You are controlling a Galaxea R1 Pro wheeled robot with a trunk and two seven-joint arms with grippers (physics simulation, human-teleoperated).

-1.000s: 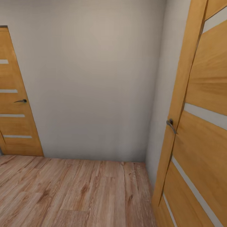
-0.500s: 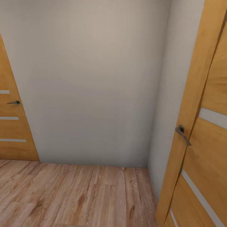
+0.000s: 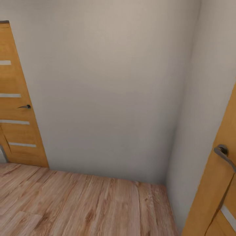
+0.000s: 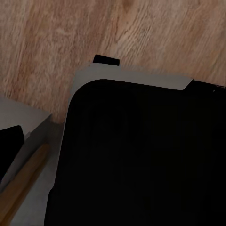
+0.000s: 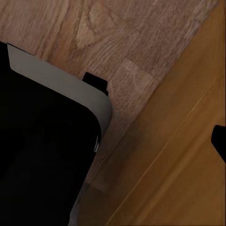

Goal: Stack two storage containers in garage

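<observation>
Facing a plain pale wall [image 3: 108, 91] in a small hallway, I take that wall as my landmark. Left of the wall in the head view stands a honey-coloured wooden door [image 3: 14, 108] with pale horizontal strips and a small dark lever handle [image 3: 25, 106]; the door's foot meets the floor right by the wall's lower left corner. Below the wall runs a light wood plank floor [image 3: 82, 203], touching the wall's base all along. Right of the wall a second pale wall [image 3: 209, 98] turns toward me at the corner, and further right of it is the edge of another wooden door [image 3: 216, 196] with a grey lever handle [image 3: 224, 155], close to the camera. My left wrist camera looks down on plank flooring [image 4: 141, 33] with a big black rounded body edged in light grey [image 4: 141, 155], part of the robot, covering most of the frame. My right wrist camera shows a similar black, grey-edged body [image 5: 42, 150] over planks [image 5: 108, 37], with an orange wood panel [image 5: 183, 165] beside it. A dark fingertip of each gripper is in frame at the outer edge of its wrist view, so I can tell that both are open. I can't locate the storage containers from here.
</observation>
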